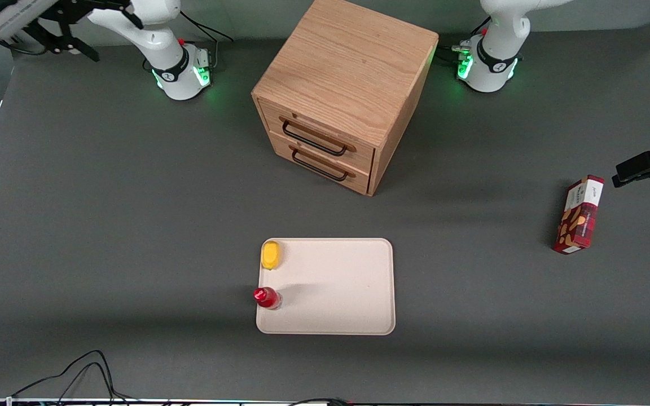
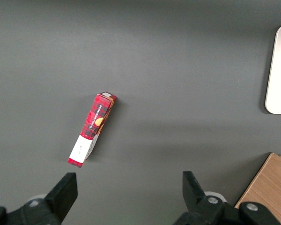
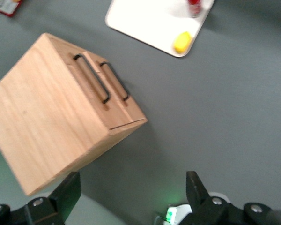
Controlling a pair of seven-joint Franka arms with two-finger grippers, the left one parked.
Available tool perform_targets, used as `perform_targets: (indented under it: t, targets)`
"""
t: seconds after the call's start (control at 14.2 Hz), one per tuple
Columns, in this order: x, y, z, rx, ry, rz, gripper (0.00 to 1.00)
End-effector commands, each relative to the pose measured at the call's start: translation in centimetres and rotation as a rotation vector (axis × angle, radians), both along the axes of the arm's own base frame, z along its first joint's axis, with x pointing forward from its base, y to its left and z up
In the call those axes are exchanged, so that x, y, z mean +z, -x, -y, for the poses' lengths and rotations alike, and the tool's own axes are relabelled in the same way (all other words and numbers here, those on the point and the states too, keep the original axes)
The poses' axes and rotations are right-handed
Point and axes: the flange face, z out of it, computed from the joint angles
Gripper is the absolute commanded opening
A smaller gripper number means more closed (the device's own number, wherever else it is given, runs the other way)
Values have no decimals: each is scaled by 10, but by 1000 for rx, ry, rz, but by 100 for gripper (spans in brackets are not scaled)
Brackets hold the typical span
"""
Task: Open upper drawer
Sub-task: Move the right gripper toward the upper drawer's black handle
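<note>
The small wooden cabinet [image 1: 353, 84] stands on the dark grey table [image 1: 105, 225], between the 2 robot bases and farther from the front camera than everything else on the table. Its upper drawer [image 1: 316, 132] sits flush and shut, with a thin black wire handle [image 1: 313, 139] across its face; the lower drawer [image 1: 322, 163] directly beneath carries a matching handle.

The gripper [image 3: 131, 197] hangs high above the table near the working arm's base, well apart from the cabinet and touching nothing. Its 2 fingers [image 3: 68, 192] are spread wide, with nothing between them.

From the cabinet's front, the beige tray [image 1: 347, 282] lies at about 6 o'clock, nearer the front camera. On the tray's edge toward the working arm sit a yellow object [image 1: 271, 255] and a small red bottle [image 1: 266, 297]. A red box [image 1: 579, 215] lies toward the parked arm's end of the table.
</note>
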Motion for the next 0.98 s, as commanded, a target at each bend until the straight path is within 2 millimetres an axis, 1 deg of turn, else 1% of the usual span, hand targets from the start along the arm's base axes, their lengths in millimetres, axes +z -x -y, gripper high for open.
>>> perform_targets:
  t: [0.0, 0.07, 0.21, 0.35, 0.42, 0.49, 0.56, 0.63, 0.7, 0.77, 0.91]
  targets:
    - [-18, -9, -55, 135, -35, -52, 100]
    - [-28, -10, -79, 175, -38, -55, 100]
    - [-51, -19, -115, 227, -55, -66, 100]
    - [-87, -28, -149, 286, -58, -119, 100]
    - [-104, -34, -161, 303, -57, -135, 100]
    - [-124, -43, -170, 317, -49, -154, 100]
    - [-150, -50, -181, 343, -41, -195, 100]
    - [-180, -63, -184, 367, -39, -238, 100]
    - [-202, -74, -189, 396, -62, -260, 100]
    - [-216, -80, -194, 410, -82, -261, 100]
    - [-237, -92, -196, 443, -117, -254, 100]
